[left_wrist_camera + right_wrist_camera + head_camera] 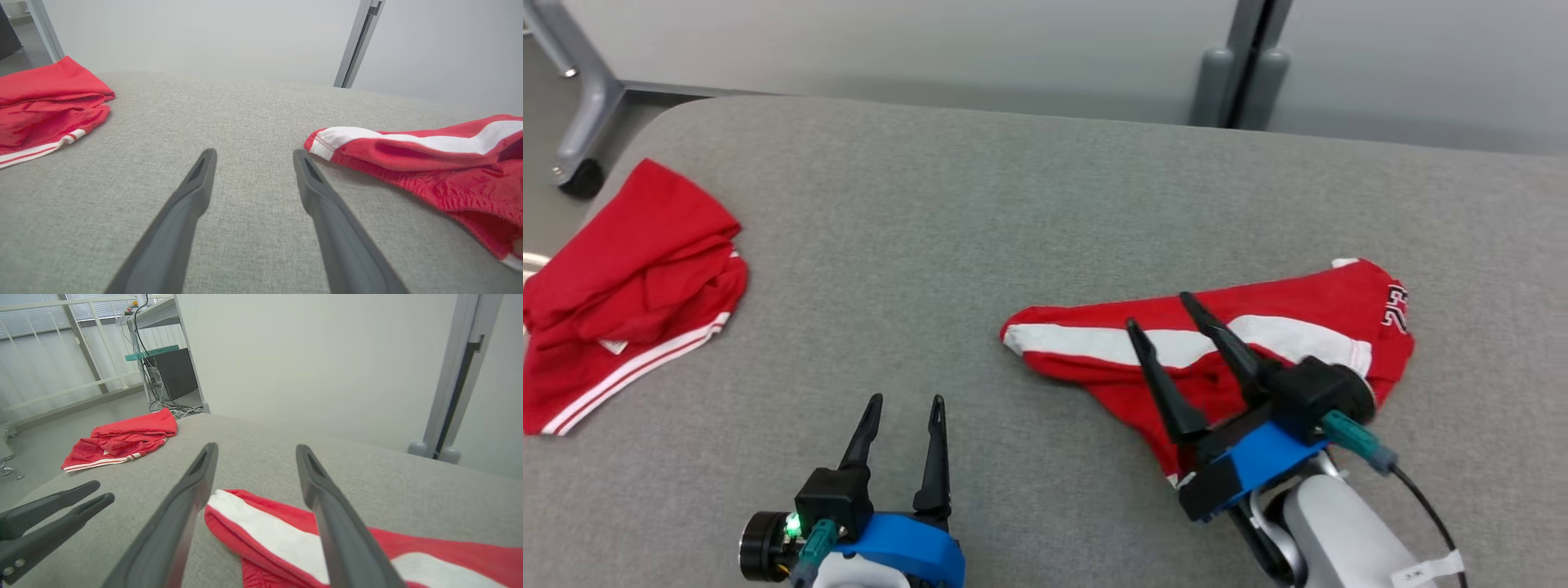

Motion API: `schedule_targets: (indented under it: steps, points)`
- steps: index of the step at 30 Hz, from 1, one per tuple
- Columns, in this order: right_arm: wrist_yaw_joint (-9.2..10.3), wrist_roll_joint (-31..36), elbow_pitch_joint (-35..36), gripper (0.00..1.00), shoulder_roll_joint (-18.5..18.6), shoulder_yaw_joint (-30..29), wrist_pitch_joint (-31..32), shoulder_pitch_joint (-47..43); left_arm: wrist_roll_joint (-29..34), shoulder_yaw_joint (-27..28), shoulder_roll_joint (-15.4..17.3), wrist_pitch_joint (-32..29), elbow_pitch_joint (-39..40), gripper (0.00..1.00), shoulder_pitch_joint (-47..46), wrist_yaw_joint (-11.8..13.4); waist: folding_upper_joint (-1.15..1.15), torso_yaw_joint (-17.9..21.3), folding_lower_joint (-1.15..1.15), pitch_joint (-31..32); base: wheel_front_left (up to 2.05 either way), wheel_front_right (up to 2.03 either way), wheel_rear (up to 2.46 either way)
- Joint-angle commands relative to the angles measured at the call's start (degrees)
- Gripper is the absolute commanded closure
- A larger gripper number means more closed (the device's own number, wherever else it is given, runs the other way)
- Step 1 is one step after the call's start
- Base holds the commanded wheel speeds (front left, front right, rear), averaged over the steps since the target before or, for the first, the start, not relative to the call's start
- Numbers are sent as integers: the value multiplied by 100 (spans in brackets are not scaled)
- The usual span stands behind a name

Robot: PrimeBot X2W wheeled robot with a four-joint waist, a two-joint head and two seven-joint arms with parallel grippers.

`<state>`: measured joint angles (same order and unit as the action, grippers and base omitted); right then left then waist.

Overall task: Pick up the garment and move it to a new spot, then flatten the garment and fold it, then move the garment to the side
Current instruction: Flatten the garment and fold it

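Observation:
The garment (1339, 302), red with a broad white stripe and a small number print, lies crumpled on the right half of the grey padded table (1013, 204). My right gripper (1158, 312) hovers over the garment's middle, open, with nothing between its fingers. In the right wrist view the striped end of the garment (265, 522) lies below the spread right gripper (256, 448). My left gripper (907, 402) stands open over bare table near the front edge, left of the garment (429, 163). Its fingers (254, 154) are apart and empty, and it (102, 491) also shows from the right wrist.
A second red garment (637, 286) with thin white stripes lies bunched at the table's left edge (45, 102), (122, 437). A grey wheeled frame leg (580, 175) stands beyond the left corner. A grey post (1241, 82) rises behind the table against the wall.

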<state>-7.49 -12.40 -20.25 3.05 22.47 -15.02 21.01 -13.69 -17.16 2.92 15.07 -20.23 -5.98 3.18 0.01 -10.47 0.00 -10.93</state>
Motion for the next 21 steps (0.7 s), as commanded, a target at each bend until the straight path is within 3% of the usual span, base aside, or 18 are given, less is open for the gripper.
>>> schedule_targets:
  steps: [1, 9, 21]
  points:
    - [-1, 50, 43, 0, 40, -195, -21, -156, 10, 65, -6, 17, 17, 0, -35, 34, -1, 264, 0, 162, 0, 0, 0]
    - [-1, 351, 116, 0, 69, -1373, -21, -748, 51, 382, -1, 17, -24, 0, -114, 170, -1, 896, 0, 305, 0, 0, 0]
    - [-1, 370, -135, 0, -10, -1621, -21, -1177, 38, 642, -4, 17, -77, 0, 208, 146, -1, 1081, 0, 468, 0, 0, 0]
